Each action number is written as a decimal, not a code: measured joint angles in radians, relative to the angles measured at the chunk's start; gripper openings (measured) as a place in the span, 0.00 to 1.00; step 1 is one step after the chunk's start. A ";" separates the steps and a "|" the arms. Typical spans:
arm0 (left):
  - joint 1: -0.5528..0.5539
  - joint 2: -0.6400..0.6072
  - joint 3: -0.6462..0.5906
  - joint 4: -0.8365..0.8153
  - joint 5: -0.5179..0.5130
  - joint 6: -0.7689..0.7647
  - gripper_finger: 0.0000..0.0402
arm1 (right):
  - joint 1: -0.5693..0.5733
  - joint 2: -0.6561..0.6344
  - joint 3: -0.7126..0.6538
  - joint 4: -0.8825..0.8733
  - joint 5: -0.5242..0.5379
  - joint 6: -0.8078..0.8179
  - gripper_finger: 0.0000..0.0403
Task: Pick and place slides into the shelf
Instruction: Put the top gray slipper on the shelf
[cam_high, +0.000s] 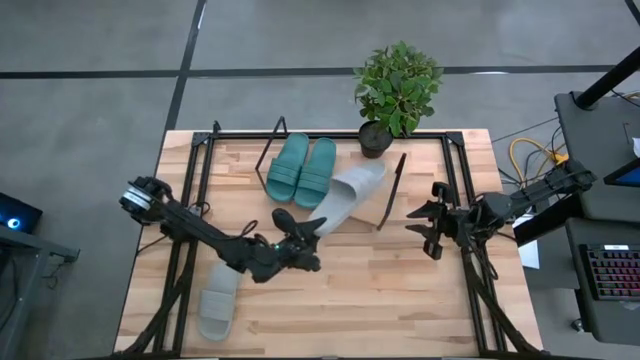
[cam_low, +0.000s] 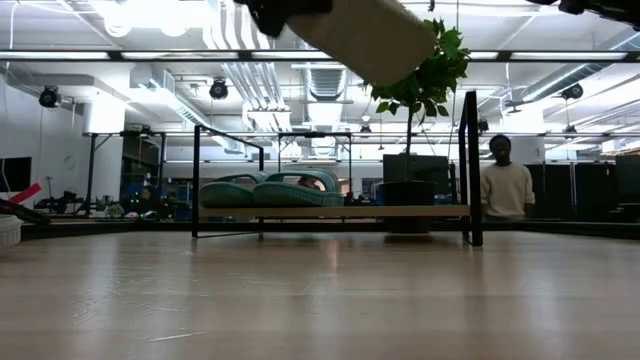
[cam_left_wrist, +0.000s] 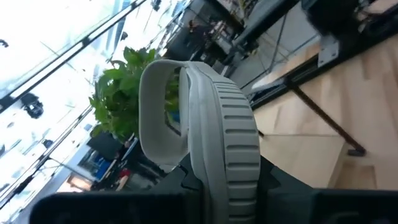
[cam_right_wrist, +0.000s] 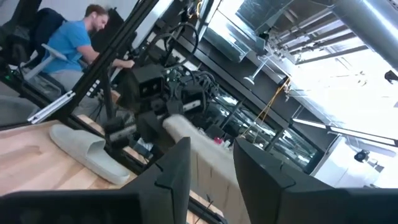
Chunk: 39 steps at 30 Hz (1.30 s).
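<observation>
no writing, label or number is showing legibly in any view. nothing readable is standing out on anything around the table.

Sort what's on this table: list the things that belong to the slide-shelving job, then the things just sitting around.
Job:
- two teal slides on the shelf
- grey slide held up by the left tool
- grey slide lying on the table
- right tool, empty, beside the shelf

Lying about:
- potted plant

Two teal slides (cam_high: 301, 169), two light grey slides (cam_high: 350, 196), light-wood shelf (cam_high: 388, 204).
</observation>
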 joint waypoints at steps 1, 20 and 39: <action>0.005 0.018 0.005 0.006 -0.018 0.004 0.08 | 0.000 0.000 0.000 0.001 0.000 0.000 0.28; 0.166 0.349 0.237 0.016 -0.186 0.055 0.08 | 0.000 0.000 0.000 -0.004 0.001 0.008 0.27; 0.220 0.554 0.380 0.010 -0.182 0.051 0.07 | 0.000 0.001 0.000 -0.007 0.002 0.008 0.25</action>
